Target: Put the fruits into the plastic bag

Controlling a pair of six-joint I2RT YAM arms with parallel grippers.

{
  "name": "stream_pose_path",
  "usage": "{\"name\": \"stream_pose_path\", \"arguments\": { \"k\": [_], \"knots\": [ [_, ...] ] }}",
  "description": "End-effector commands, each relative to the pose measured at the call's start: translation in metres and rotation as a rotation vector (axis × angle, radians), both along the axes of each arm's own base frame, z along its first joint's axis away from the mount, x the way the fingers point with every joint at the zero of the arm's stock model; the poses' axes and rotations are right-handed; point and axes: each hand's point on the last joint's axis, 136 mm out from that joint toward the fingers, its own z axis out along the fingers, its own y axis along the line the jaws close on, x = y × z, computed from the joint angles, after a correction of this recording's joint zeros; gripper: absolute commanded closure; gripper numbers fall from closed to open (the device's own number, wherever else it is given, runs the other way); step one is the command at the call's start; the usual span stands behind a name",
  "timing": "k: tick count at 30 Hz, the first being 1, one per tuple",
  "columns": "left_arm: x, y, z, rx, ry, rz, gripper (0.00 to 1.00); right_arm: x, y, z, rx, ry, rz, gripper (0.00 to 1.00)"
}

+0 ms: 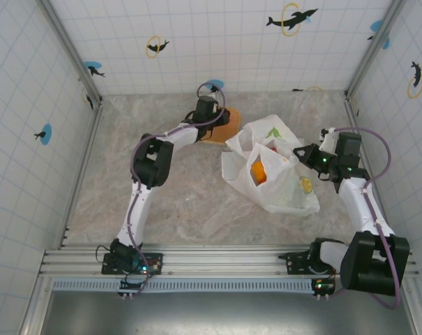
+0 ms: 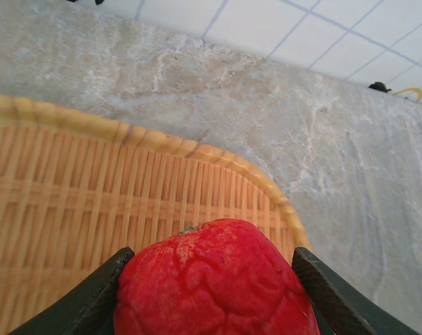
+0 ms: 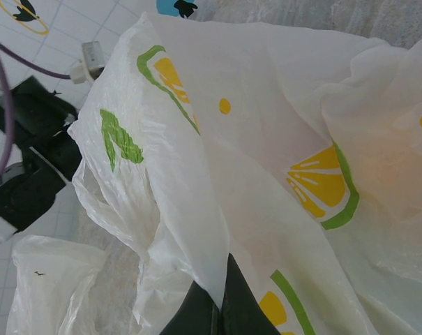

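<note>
We've got the round red toy fruit [image 2: 214, 279] showing a soft sheen, its skin veined and finely pitted, not smooth. Next up, the tan round woven plate [image 2: 92, 195]: flat matt strips, a bound rim. The grey marble-look table [image 2: 315, 153] looks stony and dull. The dark fingers [image 2: 85, 307] of the left tool [image 2: 212, 255] look like matt plastic. The thin translucent white plastic bag [image 3: 266, 181] is crinkled, faintly glossy.

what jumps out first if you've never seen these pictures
A glossy red fruit looms in the left wrist view, gripped by the left claw over the woven plate. Right of it on the table, the lemon-printed plastic bag gapes with an orange fruit inside, its edge pinched by the right claw.
</note>
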Motion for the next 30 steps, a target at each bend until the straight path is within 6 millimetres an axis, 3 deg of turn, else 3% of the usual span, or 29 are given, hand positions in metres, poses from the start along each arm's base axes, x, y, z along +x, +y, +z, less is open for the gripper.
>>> {"name": "stream_pose_path", "arguments": {
  "k": [1,11,18,19,24,30],
  "knots": [
    [-0.010,0.009,0.085,-0.055,-0.138,-0.021,0.56,0.003,-0.002,-0.003,-0.004,-0.007,-0.002,1.00],
    [-0.101,0.052,0.141,-0.115,-0.177,-0.033,0.58,0.010,-0.001,-0.003,0.000,-0.007,-0.003,1.00],
    [-0.172,0.073,0.148,-0.159,-0.139,-0.066,0.59,0.017,0.002,-0.004,0.002,-0.009,0.002,1.00],
    [-0.182,0.073,0.140,-0.158,-0.123,-0.074,0.59,0.018,0.002,-0.004,0.004,-0.007,0.002,1.00],
    [-0.217,0.043,0.122,-0.141,-0.089,-0.180,0.59,0.024,0.007,-0.002,0.004,-0.009,0.014,1.00],
    [-0.233,-0.007,0.100,-0.113,-0.050,-0.309,0.59,0.022,0.011,-0.003,-0.002,-0.008,0.022,1.00]
  ]
}}
